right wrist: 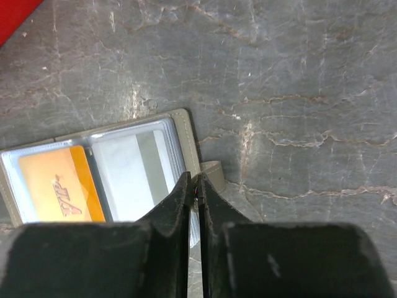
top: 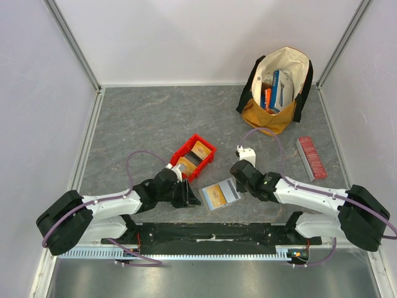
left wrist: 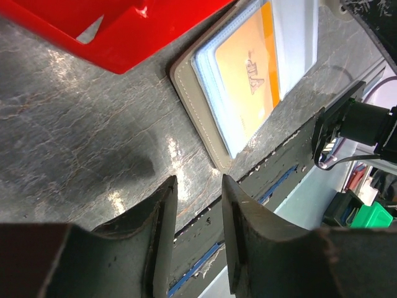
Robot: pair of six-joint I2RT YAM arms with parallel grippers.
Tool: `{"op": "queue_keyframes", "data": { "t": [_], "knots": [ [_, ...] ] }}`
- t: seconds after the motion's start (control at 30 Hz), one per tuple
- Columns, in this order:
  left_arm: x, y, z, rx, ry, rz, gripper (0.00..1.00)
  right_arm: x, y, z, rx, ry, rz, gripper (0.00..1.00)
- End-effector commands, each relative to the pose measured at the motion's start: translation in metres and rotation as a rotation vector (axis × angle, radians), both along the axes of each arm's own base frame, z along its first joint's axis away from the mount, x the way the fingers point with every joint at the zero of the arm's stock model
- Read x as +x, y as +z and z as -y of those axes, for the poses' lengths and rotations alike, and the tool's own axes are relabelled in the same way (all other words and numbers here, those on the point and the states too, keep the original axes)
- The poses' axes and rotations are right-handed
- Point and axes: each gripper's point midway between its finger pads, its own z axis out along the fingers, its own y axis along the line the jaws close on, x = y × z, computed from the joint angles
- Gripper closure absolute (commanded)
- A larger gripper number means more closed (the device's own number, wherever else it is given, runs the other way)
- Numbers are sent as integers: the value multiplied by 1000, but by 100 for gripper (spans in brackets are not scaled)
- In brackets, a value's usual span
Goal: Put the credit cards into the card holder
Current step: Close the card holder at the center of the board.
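- Top external view: the card holder point(top: 221, 194) lies open on the worktop point(top: 136, 118), just in front of the red bin point(top: 193, 156).
- Its clear sleeves hold an orange card point(right wrist: 59, 189) and, beside it, a white card point(right wrist: 133, 180) with a grey stripe.
- More cards point(top: 200, 149) lie in the bin.
- Left gripper point(left wrist: 198, 186): fingers apart, nothing between them, over bare worktop near the holder's corner.
- Right gripper point(right wrist: 195, 183): fingers drawn almost together at the holder's right edge; whether they pinch a sleeve cannot be told.
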Motion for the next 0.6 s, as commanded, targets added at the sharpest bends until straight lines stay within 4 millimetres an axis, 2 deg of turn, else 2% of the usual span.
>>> {"op": "queue_keyframes", "data": {
  "t": [0.0, 0.2, 0.43, 0.57],
  "knots": [
    [-2, 6, 7, -50, 2, -9, 59, -9, -1, -2, 65, 8, -13, 91],
    [-2, 7, 7, -56, 3, -9, 58, -10, 0, 0, 77, -9, -12, 98],
    [-1, 2, 3, -60, 44, -18, 35, -26, 6, -25, 277, 10, -68, 100],
    [0, -1, 8, -90, 64, -29, 31, -28, 2, -22, 281, -6, -80, 100]
  ]
}}
